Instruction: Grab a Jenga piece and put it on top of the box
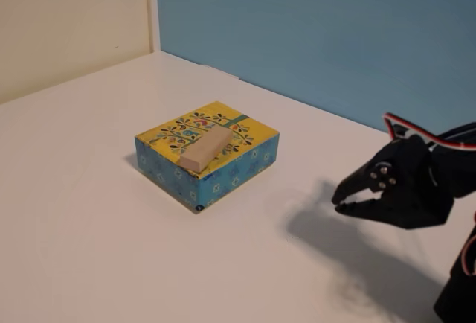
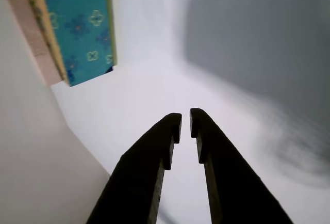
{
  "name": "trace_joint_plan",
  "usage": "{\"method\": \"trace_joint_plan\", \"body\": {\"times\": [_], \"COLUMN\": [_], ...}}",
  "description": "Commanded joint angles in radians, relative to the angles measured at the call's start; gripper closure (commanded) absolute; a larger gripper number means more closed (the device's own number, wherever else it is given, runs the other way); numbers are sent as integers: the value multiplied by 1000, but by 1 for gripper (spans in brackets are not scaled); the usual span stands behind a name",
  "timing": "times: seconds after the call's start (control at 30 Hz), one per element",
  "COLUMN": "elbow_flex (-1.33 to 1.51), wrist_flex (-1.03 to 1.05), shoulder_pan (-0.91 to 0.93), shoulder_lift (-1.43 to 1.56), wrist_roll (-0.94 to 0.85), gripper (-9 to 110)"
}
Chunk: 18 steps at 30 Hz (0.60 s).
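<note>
Resting flat on the yellow top of the box (image 1: pixel 223 148), the Jenga piece (image 1: pixel 207 150) is seen well apart from the gripper (image 1: pixel 343 204), off to the gripper's back-left as the fixed view shows it. Nothing is held by the gripper: its two dark fingers are brought nearly together, with only a narrow slit left between the tips, and bare table is seen through that slit in the wrist view (image 2: pixel 185 123). The task is judged to be all but finished, since the block is already supported wholly by the lid and no part of it is seen overhanging an edge.

The block has been laid on its broad face, which is judged the steadiest way for it to lie on a flat lid. Its long axis is run diagonally in the fixed view, from the near-left end by the box's front edge up toward the far-right, roughly parallel to the box's right-hand side. In the wrist view only a corner of the box (image 2: pixel 82 25) is caught, up and to the left of the fingertips, and the block cannot be told apart there with certainty.
</note>
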Motion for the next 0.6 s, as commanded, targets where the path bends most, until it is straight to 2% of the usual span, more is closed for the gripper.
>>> {"method": "trace_joint_plan", "body": {"times": [0.0,0.57], "elbow_flex": [-5,-48], "wrist_flex": [17,190], "shoulder_pan": [14,12], "shoulder_lift": [11,9], "wrist_roll": [-18,-77], "gripper": [102,102]}}
